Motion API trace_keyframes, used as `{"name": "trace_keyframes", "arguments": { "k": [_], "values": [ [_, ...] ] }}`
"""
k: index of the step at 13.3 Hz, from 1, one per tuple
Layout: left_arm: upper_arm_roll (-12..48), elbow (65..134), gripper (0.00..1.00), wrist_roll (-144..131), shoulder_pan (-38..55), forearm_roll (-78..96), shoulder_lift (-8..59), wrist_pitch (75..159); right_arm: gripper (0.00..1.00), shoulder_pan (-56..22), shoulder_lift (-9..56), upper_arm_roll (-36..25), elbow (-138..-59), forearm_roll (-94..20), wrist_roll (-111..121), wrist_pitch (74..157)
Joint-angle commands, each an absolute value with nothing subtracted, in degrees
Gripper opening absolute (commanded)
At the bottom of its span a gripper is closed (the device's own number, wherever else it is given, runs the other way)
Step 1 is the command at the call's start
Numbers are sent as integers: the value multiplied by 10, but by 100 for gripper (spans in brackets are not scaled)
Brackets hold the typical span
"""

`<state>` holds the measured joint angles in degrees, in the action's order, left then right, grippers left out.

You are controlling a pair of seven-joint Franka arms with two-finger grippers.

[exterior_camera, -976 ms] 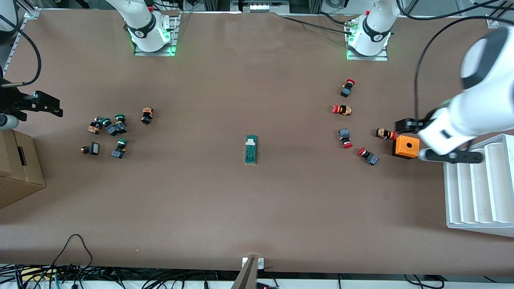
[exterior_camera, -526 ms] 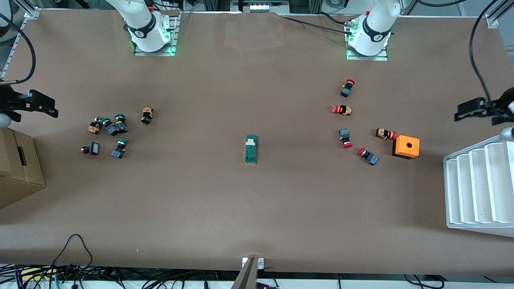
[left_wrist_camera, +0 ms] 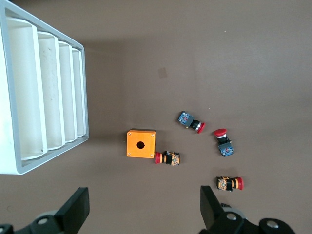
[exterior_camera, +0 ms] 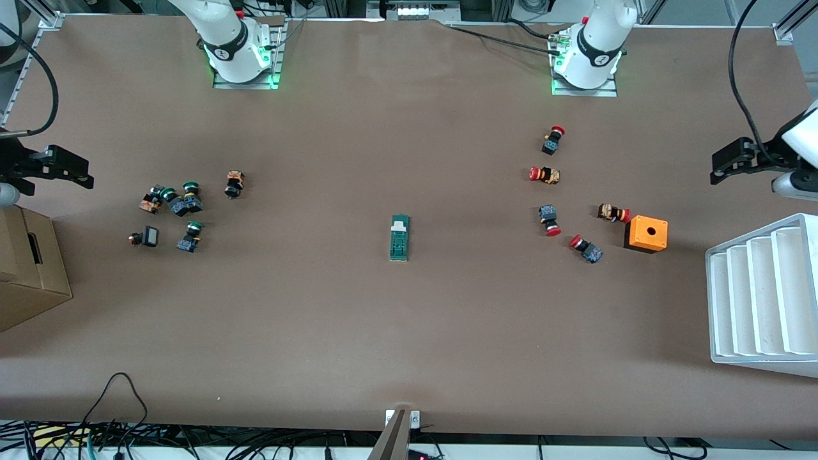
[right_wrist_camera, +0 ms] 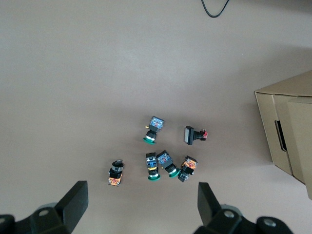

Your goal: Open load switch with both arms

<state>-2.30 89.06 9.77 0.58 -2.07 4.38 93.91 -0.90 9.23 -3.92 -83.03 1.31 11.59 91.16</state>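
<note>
1. Front view: we see the load switch (exterior_camera: 399,237) lying flat at the middle of the table (exterior_camera: 409,332), its white tab end pointing to 12 o'clock, toward the robots' bases, and nothing touching it.
2. We find the left gripper (exterior_camera: 735,161) up in the air at the left arm's end of the table, roughly at 2 o'clock from the load switch, above the bare table just off the white tray (exterior_camera: 760,300).
3. Left wrist view: its fingers (left_wrist_camera: 78,209) stand wide apart and hold nothing; under them we see the orange cube (left_wrist_camera: 141,143) and four red-capped buttons (left_wrist_camera: 168,158).
4. We find the right gripper (exterior_camera: 61,167) at the right arm's end, at about 10 o'clock from the load switch, above the table near the cardboard box (exterior_camera: 29,268).
5. Right wrist view: its fingers (right_wrist_camera: 75,202) are spread apart and empty, with a cluster of green-capped buttons (right_wrist_camera: 158,165) on the table below.
6. Both arms are well apart from the load switch.
</note>
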Motion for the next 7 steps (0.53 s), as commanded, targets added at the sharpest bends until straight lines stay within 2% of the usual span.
{"name": "trace_keyframes", "arguments": {
  "k": [1,7],
  "values": [
    [-49,918,100,104,17,7,43,972,99,-8,97,-37,-817,18,122,907],
    [-52,946,100,105,17,11,47,1010,99,-11,96,-35,-817,18,119,907]
  ]
}}
